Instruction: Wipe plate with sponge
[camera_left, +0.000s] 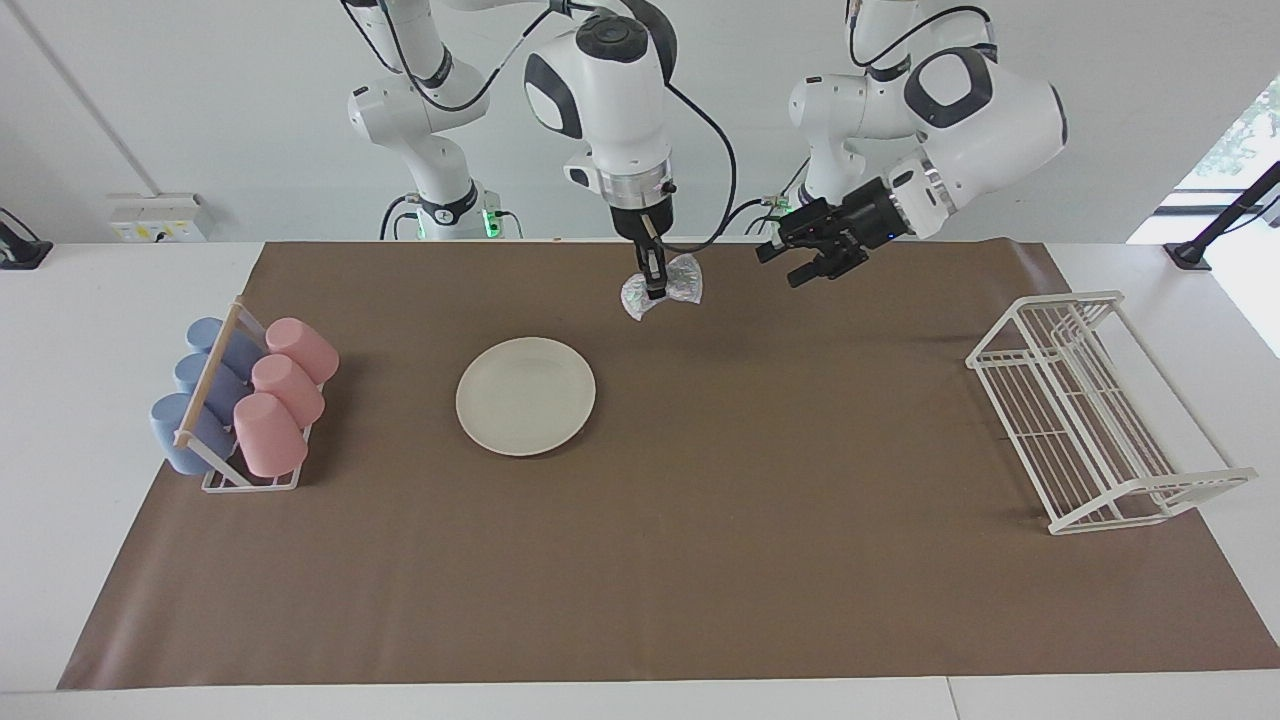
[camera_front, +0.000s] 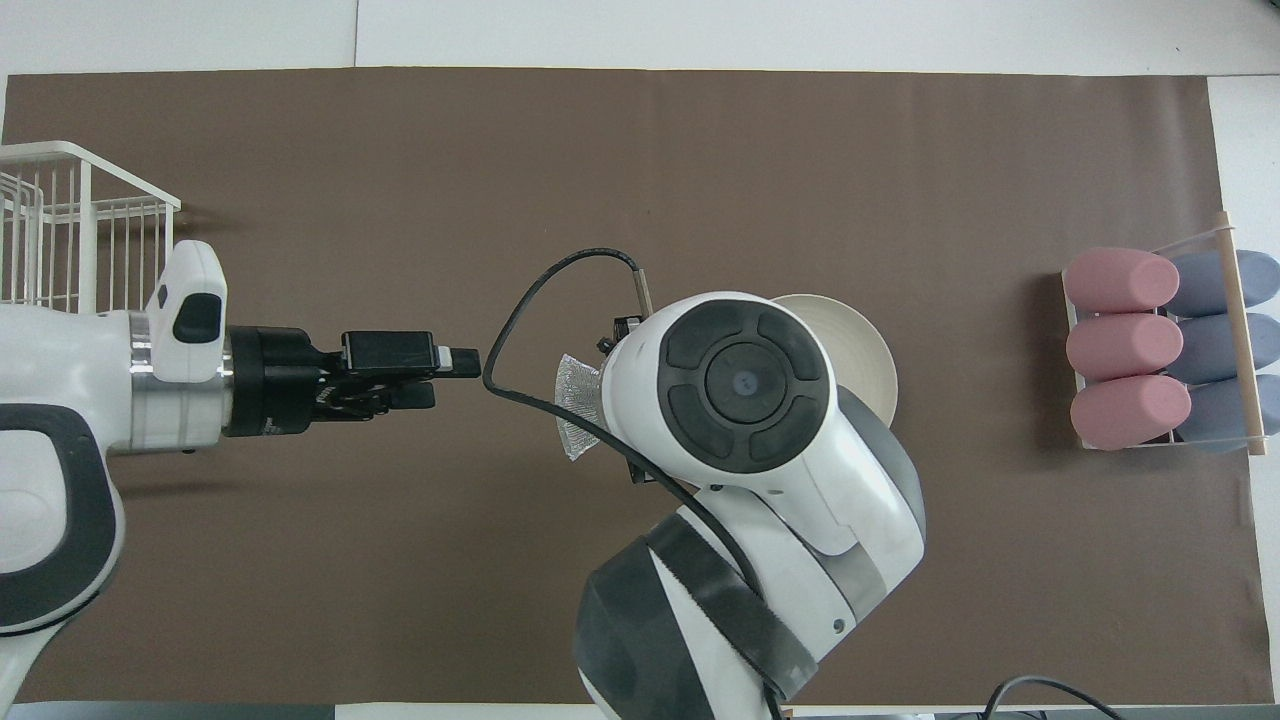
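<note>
Crinkly shiny sponge (camera_left: 662, 287); smooth matt plate (camera_left: 525, 396); matt brown mat (camera_left: 700, 560).

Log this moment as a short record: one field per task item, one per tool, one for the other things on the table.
plate: plate flat on the brown mat, nothing on it
sponge: sponge pinched in the right tool, in the air, clear of the plate
right tool: right tool shut on the sponge, raised over the mat
left tool: left tool open, empty, raised over the mat beside the sponge
cup rack: cup rack with pink and blue cups at the right arm's end
wire rack: white wire rack at the left arm's end
</note>
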